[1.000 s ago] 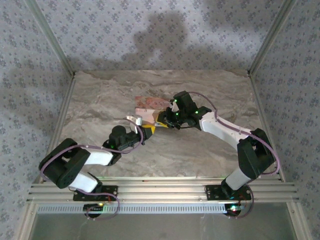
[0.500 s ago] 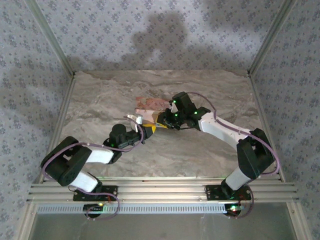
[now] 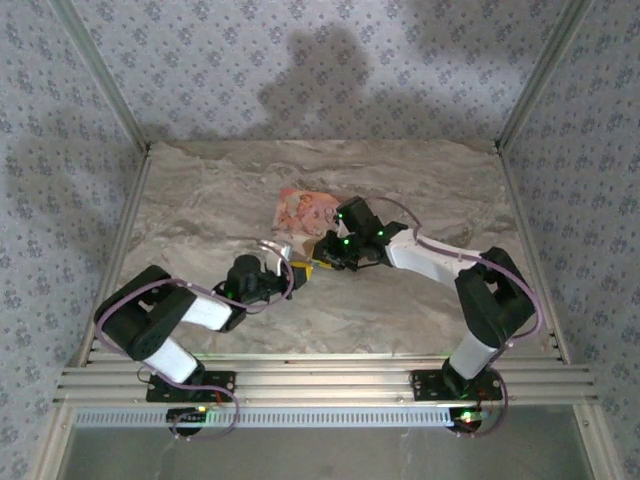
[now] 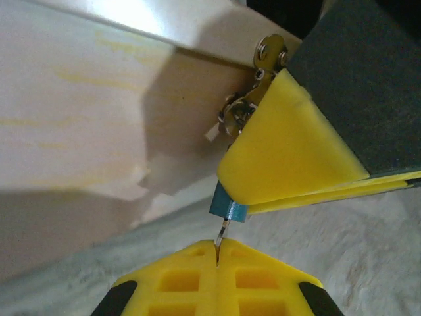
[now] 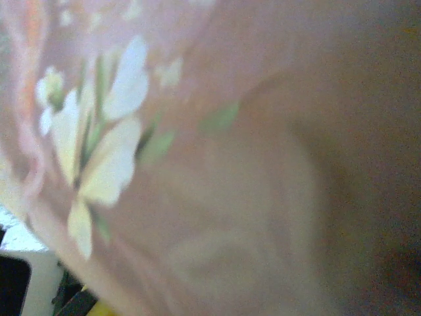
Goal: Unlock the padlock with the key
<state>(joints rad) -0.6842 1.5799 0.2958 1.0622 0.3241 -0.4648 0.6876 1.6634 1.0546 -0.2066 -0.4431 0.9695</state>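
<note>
Top view: left gripper (image 3: 296,270) and right gripper (image 3: 322,252) meet tip to tip just near of the floral box (image 3: 303,210) on the marble table (image 3: 420,320). Left wrist alone shows the grips: yellow fingertips (image 4: 177,283) pressed together on the thin key (image 4: 220,236), which enters the blue padlock (image 4: 228,209) clamped under the right gripper's finger. Right wrist: blurred pink flower print, nothing legible.
</note>
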